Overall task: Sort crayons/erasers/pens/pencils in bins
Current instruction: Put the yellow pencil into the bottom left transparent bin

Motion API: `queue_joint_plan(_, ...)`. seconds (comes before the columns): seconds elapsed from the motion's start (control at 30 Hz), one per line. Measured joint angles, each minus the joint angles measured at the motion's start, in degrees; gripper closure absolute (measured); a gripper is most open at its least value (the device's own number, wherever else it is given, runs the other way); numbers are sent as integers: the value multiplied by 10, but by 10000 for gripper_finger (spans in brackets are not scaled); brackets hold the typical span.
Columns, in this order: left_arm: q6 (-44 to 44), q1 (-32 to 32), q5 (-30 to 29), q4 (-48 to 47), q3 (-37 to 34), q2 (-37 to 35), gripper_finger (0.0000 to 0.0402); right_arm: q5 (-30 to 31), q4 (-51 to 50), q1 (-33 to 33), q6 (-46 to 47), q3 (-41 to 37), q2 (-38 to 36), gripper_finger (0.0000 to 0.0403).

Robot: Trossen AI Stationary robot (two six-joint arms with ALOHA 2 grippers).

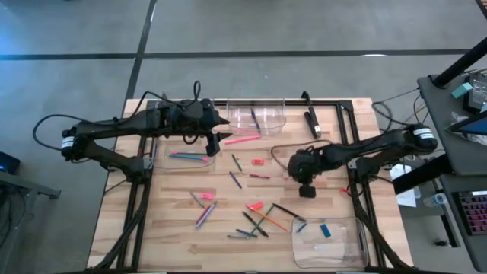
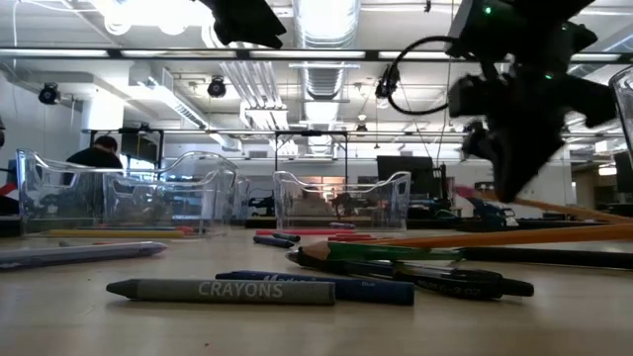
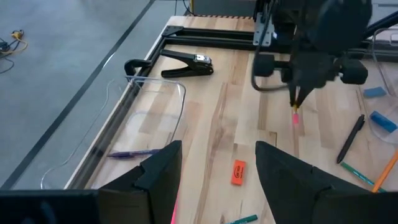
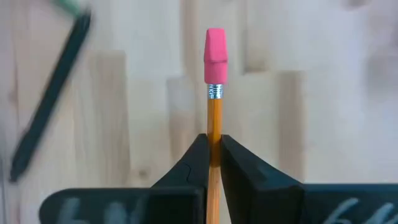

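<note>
- Clear plastic low-walled bins (image 1: pixel 259 118), all but one, sit well apart from right gripper (image 4: pixel 214 149); long carry w/ thin grip, so orange wooden pencil w/ pink eraser cap (image 4: pixel 214 93) could pivot or slip.
- Left gripper (image 3: pixel 217 168) hangs open, empty, over table nr far bin.
- Grey crayon (image 2: pixel 223 290) reads "CRAYONS".

My wooden table (image 1: pixel 175 228) stands on a grey concrete floor (image 1: pixel 68 84) crossed by dark seams. Beyond the tabletop, long ceiling lights (image 2: pixel 326 18) and exposed ducts (image 2: pixel 316 84) run overhead, and a person (image 2: pixel 99 156) sits far back. Beside me is a dark desk (image 1: pixel 456 114) strewn with cables.
</note>
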Motion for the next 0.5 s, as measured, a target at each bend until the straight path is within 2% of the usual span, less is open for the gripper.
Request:
queue_joint_plan(0.13, -23, 0, 13, 25, -1, 9, 212, 5, 61, -32, 35, 0, -57, 385)
queue_joint_plan(0.27, -29, 0, 59, 67, -1, 26, 212, 4, 145, -66, 65, 0, -95, 385)
queue_joint_plan(0.4, -59, -2, 107, 121, -1, 55, 212, 1, 260, -96, 99, 1, -116, 385)
queue_joint_plan(0.5, -92, -4, 118, 160, -1, 81, 212, 1, 352, -113, 121, 1, -120, 385)
